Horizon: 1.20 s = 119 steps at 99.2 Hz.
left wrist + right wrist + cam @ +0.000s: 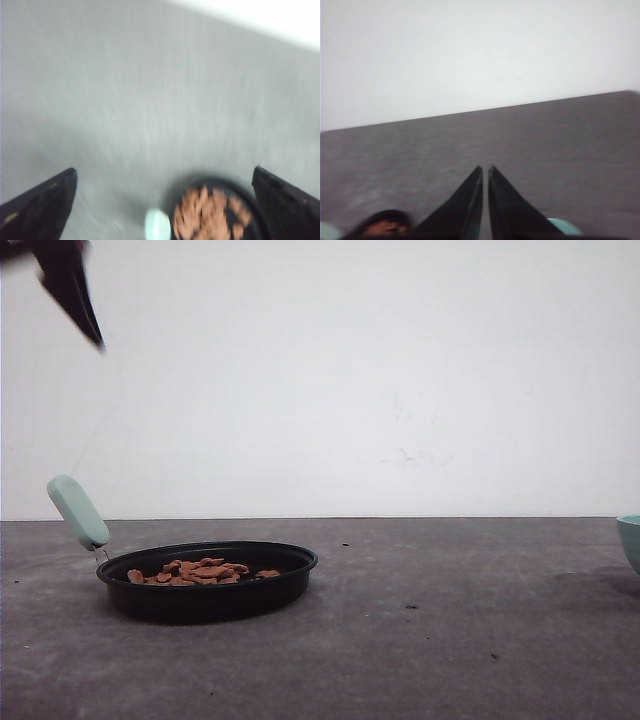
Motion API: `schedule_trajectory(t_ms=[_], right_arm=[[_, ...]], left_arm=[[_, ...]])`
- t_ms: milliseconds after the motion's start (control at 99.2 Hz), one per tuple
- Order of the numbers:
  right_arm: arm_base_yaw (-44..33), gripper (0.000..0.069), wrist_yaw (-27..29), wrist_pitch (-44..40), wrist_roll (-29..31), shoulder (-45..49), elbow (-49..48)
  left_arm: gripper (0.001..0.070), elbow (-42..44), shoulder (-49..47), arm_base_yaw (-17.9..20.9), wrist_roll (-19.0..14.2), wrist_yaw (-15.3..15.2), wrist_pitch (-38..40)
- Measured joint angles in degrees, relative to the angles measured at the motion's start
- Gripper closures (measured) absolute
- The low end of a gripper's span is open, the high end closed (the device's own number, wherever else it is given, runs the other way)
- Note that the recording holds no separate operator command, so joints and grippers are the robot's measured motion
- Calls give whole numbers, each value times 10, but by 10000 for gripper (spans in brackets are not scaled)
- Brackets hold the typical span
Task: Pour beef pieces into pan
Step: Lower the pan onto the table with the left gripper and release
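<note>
left gripper [162, 175] high above the table, fingers spread wide, nothing between them | right gripper [485, 170] well above the table, fingers pressed nearly together, tips pointing forward, nothing between them

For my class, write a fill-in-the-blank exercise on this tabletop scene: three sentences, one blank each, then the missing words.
1. The beef pieces lie inside the black ____.
2. The pan has a handle coloured pale mint ____.
3. The left tool has its fingers spread wide, while the right tool has its fingers ____ with nothing between them.

Missing words: pan; green; shut
</note>
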Motion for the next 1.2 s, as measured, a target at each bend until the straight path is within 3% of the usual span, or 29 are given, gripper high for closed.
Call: schedule_trajectory(t_ms=[91, 131, 302, 383, 504, 686, 807, 1200], right_arm=[[8, 674, 33, 10, -38, 0, -4], [11, 674, 35, 24, -57, -1, -10], [14, 674, 44, 61, -108, -5, -61], [16, 674, 45, 78, -116, -18, -99], [17, 674, 51, 129, -123, -71, -173], [17, 674, 111, 160, -128, -154, -256], [17, 674, 107, 124, -127, -150, -267], [19, 674, 107, 129, -127, -152, -267]], left_arm=[[20, 0, -85, 0, 12, -21, -18], [60, 0, -120, 0, 19, -23, -29], [541, 0, -260, 0, 29, -37, -92], [647, 1, -322, 0, 42, -37, -111], [677, 3, -388, 0, 87, -37, -176], [682, 2, -426, 0, 135, -37, -263], [682, 2, -436, 0, 138, -37, -259], [680, 2, -437, 0, 137, -37, -259]])
